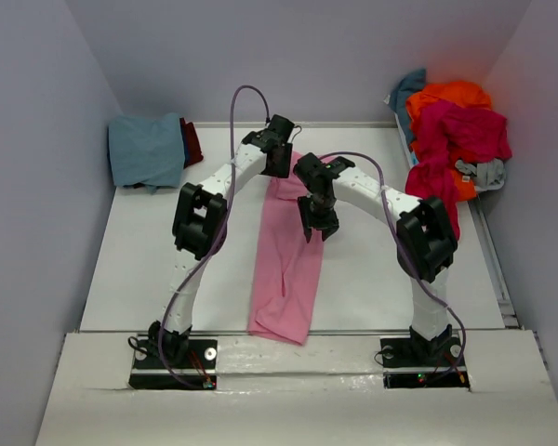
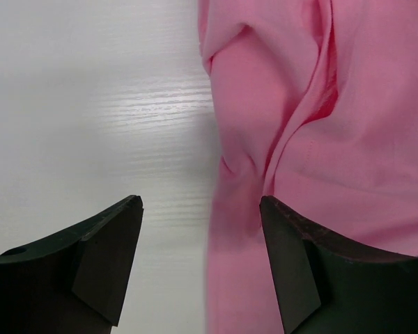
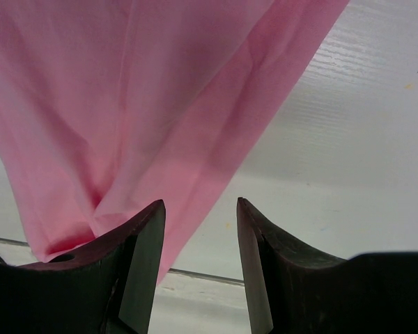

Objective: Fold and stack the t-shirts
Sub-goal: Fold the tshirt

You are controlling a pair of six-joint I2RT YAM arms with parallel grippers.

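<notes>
A light pink t-shirt point(image 1: 288, 260) lies in a long narrow strip down the middle of the white table, its near end hanging over the front edge. My left gripper point(image 1: 279, 160) is open just above the shirt's far end; the left wrist view shows the shirt's left edge point(image 2: 292, 139) between its open fingers. My right gripper point(image 1: 318, 226) is open over the shirt's right edge near its middle, and the pink cloth point(image 3: 139, 104) fills the left of the right wrist view. A folded dusty teal-blue t-shirt point(image 1: 147, 149) lies at the far left.
A heap of unfolded shirts sits at the far right: orange point(image 1: 451, 96), crimson-magenta point(image 1: 460, 135), teal point(image 1: 409, 86) and grey point(image 1: 482, 172). A dark red cloth point(image 1: 192, 141) shows beside the folded blue one. Grey walls enclose the table on three sides.
</notes>
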